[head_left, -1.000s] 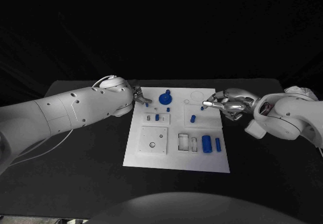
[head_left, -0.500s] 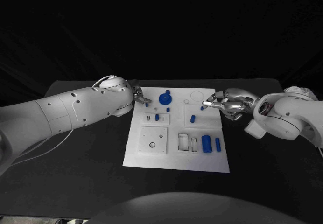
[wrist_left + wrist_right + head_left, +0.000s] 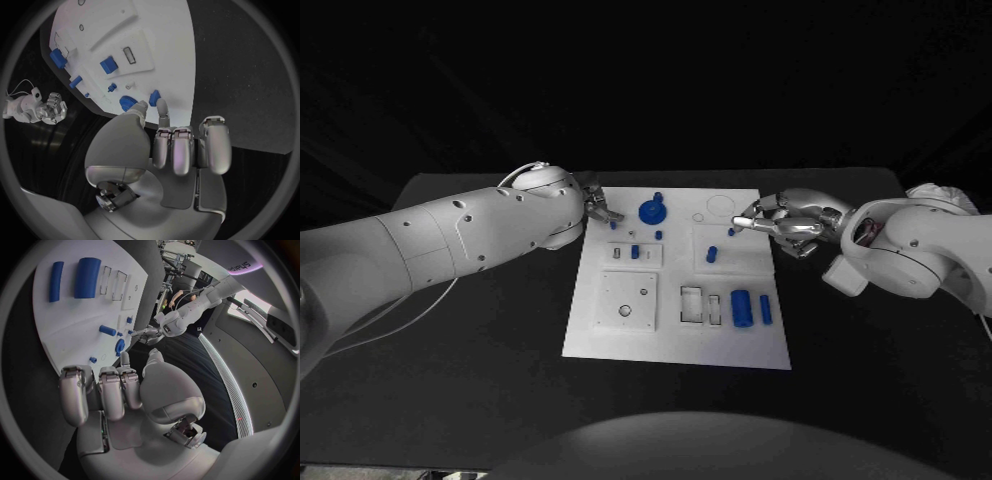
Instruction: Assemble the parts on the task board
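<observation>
1. Head view: the white task board (image 3: pixel 678 330) lies in the middle of the black table (image 3: pixel 473 380), and both hands sit at its far end, one on each side.
2. The step in hand looks like picking or seating a small part at the far end, near the round blue part (image 3: pixel 653 211).
3. The left hand (image 3: pixel 602 210) is at the board's far left edge; in the left wrist view its thumb and one fingertip (image 3: pixel 162 106) meet beside a small blue piece (image 3: pixel 154 97). Whether they pinch it, I cannot tell.
4. The right hand (image 3: pixel 783 226) hovers over the far right edge with fingers curled in; nothing shows in it.
5. Next, I judge, comes a fine, aligned descent onto the small part.
6. Two larger blue parts (image 3: pixel 743 308) rest near the board's near right.
</observation>
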Robot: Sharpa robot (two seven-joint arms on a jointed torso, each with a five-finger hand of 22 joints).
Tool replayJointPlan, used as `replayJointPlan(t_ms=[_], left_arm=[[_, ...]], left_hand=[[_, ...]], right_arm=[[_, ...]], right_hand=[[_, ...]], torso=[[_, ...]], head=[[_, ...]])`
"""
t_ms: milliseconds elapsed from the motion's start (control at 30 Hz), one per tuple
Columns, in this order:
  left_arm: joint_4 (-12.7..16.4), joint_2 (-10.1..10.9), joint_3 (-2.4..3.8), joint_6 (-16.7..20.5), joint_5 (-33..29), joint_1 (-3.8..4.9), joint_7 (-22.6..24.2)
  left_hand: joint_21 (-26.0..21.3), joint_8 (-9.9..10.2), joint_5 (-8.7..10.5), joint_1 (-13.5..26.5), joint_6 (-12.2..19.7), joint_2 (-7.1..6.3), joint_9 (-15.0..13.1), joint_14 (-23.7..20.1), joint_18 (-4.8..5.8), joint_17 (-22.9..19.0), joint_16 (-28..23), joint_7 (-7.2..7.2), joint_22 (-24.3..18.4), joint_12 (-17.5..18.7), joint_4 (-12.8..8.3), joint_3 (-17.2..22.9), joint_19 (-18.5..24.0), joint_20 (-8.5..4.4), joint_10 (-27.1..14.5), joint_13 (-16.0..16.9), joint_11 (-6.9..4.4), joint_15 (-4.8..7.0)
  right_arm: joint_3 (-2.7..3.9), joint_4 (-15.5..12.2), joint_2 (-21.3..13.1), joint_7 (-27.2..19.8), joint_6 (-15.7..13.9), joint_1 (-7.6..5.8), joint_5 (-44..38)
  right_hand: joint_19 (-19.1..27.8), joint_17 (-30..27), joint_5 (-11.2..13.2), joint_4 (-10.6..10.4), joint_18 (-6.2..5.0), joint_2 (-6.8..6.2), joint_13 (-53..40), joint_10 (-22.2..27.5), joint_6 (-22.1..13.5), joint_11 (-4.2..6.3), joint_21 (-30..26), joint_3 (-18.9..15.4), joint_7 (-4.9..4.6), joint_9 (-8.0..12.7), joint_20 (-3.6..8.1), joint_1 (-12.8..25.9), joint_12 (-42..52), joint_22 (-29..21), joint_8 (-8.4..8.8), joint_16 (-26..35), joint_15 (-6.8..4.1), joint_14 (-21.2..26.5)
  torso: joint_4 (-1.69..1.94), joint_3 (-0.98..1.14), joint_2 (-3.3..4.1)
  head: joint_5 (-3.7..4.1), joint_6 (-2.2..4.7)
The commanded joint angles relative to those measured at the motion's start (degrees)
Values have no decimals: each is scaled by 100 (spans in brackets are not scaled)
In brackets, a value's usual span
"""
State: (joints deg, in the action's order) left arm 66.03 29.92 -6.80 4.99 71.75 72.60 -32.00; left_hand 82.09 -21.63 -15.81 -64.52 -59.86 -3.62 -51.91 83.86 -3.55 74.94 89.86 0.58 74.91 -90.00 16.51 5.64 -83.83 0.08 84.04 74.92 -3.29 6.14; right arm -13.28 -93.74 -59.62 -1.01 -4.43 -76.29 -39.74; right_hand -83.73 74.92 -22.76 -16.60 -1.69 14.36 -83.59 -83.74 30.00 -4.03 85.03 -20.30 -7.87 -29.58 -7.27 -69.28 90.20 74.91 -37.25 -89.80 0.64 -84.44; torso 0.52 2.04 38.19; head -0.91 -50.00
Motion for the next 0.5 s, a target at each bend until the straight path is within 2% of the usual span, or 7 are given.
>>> replayJointPlan(t_ms=[33, 267, 400, 500], left_arm=[[-9, -22, 4, -107, -9, -4, 94], [-37, -43, 4, -122, -20, -21, 104], [-46, -48, 4, -116, -22, -31, 101], [-48, -49, 4, -104, -22, -35, 98]], left_hand=[[-31, -21, -29, -50, 53, -1, -9, 614, 68, 1506, 14, -4, 485, 0, 4, 47, -4, 15, 596, 1508, -15, 9], [-36, -22, -95, -118, 71, 14, -22, 614, 66, 1506, 14, -3, 486, 0, -5, 74, 1, 19, 596, 1508, -13, 6], [-41, -28, -286, -212, 85, 24, -43, 614, 65, 1506, 14, -6, 491, 0, -5, 112, 4, 20, 596, 1508, -15, 6], [-42, -36, -524, -314, 90, 31, -62, 614, 65, 1506, 14, -16, 500, 0, -12, 164, 3, 16, 596, 1508, -24, 12]], right_arm=[[-1, -6, 5, -21, 85, 5, -8], [-1, -5, 8, -18, 87, 5, -7], [-1, -1, 9, -10, 91, 5, -7], [-1, 1, 8, -7, 93, 5, -7]], right_hand=[[-39, 1508, -20, 9, -12, 33, -641, -626, 42, 68, -14, -40, 7, -7, 21, 21, -20, 1272, -34, -20, -4, -556], [-35, 1508, -53, 19, -13, 37, -641, -626, 50, 66, -17, -32, 7, -2, 20, 0, -20, 1270, -26, -20, -3, -556], [-34, 1508, -68, 23, -13, 38, -641, -626, 53, 67, -18, -30, 7, 0, 20, -8, -20, 1269, -23, -20, -2, -556], [-32, 1508, -82, 25, -14, 38, -641, -626, 55, 66, -21, -27, 6, 2, 20, -15, -20, 1268, -20, -20, -1, -556]], torso=[[2, 2, -1], [2, 0, 0], [-1, -3, 0], [0, 0, -3]], head=[[6, 0], [17, 0], [22, 0], [26, 0]])
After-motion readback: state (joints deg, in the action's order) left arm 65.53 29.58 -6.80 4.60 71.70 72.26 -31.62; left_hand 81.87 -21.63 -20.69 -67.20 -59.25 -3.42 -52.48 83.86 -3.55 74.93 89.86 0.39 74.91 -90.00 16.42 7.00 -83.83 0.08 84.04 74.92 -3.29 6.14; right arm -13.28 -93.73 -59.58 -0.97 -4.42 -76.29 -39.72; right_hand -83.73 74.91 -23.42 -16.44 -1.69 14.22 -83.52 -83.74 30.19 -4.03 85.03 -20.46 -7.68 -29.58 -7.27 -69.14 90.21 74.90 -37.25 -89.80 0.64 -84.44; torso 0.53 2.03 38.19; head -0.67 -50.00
